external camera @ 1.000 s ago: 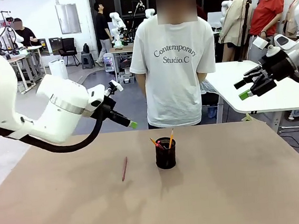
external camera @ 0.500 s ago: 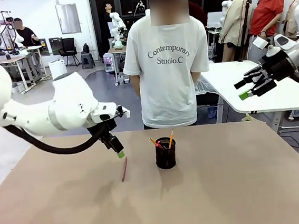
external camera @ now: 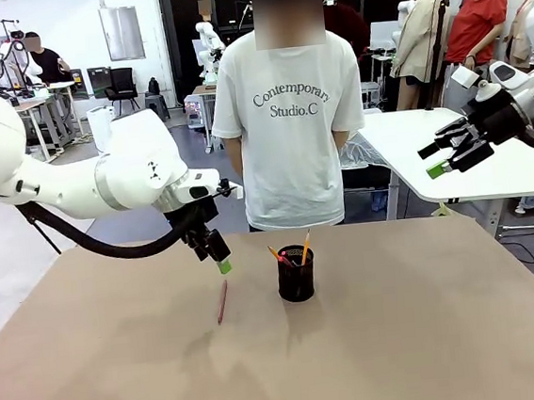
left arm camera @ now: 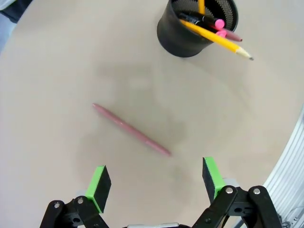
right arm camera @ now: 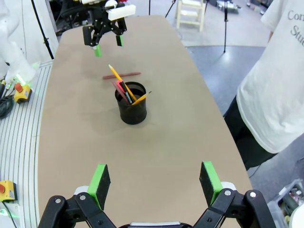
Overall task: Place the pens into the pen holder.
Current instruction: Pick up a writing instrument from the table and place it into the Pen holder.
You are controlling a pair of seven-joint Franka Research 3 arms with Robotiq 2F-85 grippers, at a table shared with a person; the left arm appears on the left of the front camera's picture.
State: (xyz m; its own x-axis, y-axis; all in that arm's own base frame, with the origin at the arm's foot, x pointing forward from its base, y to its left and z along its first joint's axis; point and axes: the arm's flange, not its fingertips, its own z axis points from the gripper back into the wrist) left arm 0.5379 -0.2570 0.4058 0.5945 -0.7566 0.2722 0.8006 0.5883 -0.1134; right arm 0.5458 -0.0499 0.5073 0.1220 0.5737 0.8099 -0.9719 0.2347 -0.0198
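Nearby, person point(external camera: 287, 113) behind pen holder point(external camera: 295, 275)

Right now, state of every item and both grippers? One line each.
Reddish-brown pen: lying flat on the table, loose, outside the holder.
Pen holder: upright, holding pens.
Orange-yellow pencil: in the holder, leaning.
Pink pen: in the holder.
Left gripper: open, empty, above the loose pen.
Right gripper: open, empty, raised off to the side.
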